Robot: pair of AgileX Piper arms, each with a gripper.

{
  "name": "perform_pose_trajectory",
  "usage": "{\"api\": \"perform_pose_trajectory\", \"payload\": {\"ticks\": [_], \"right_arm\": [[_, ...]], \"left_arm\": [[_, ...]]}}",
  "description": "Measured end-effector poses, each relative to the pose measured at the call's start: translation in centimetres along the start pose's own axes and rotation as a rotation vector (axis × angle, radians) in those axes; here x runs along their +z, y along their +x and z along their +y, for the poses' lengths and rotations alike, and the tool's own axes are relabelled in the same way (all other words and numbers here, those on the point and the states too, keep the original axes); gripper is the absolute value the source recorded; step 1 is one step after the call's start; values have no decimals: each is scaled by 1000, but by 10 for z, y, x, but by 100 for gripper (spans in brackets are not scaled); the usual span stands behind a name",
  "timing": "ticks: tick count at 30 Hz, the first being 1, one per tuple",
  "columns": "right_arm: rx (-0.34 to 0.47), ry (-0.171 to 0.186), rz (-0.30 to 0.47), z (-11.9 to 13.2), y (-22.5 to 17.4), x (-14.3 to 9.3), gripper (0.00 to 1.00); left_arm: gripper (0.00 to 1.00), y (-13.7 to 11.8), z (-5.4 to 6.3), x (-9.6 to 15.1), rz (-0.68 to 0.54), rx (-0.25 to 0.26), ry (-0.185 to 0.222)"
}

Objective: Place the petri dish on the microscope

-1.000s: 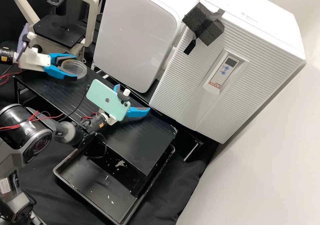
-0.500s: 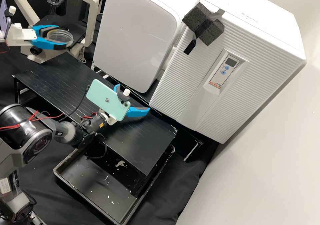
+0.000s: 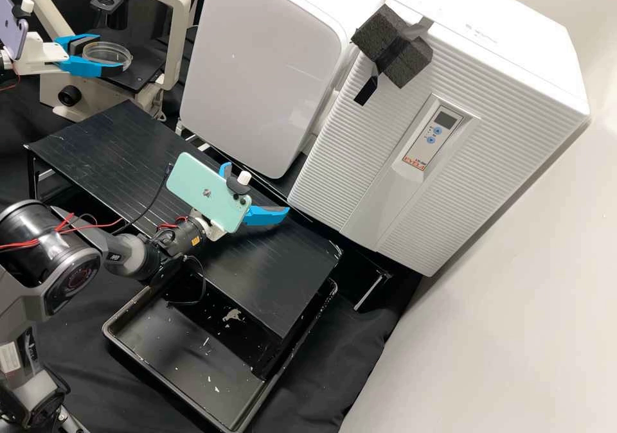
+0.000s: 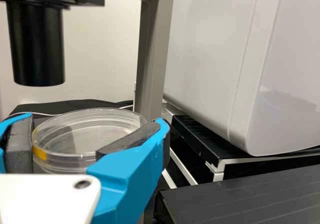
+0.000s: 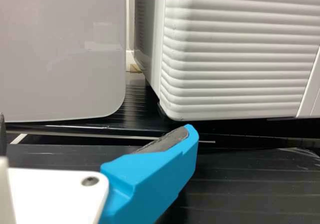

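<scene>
Nearest in the high view is a black tray (image 3: 167,343) with pale scraps in it, partly under the black desk (image 3: 257,285). Over the desk is the right pincer (image 3: 257,189), its blue fingers spread wide with nothing between them; a mint green phone (image 3: 202,192) is mounted behind them. Farther off, past the desk's end, the left pincer (image 3: 109,53) has its fingers parted by the width of the clear dish (image 3: 110,51), which it grips between its dark pads (image 4: 131,138). The dish lies level at the fingertips, its far rim jutting past them, with a yellow mark on its side next to one pad. It is over the black stage (image 3: 138,76) of the microscope (image 3: 175,41); whether it touches the stage cannot be told. The left wrist view has a black tube (image 4: 37,44) higher than the dish. Beyond the desk are a smooth white cabinet (image 3: 257,67) and a ribbed one (image 3: 501,112).
</scene>
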Motion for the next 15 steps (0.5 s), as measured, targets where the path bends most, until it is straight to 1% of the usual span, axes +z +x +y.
{"api": "perform_pose_trajectory", "payload": {"ticks": [4,5,8,12,15], "right_arm": [[0,0,0,0,0,0,100],[0,0,0,0,0,0,100],[0,0,0,0,0,0,100],[0,0,0,0,0,0,100],[0,0,0,0,0,0,100]], "left_arm": [[0,8,1,-8,24,-10,38],[0,9,2,-9,33,-15,41],[0,12,6,-19,68,-14,43],[0,16,14,-30,97,16,34],[0,22,17,-36,120,24,25]]}}
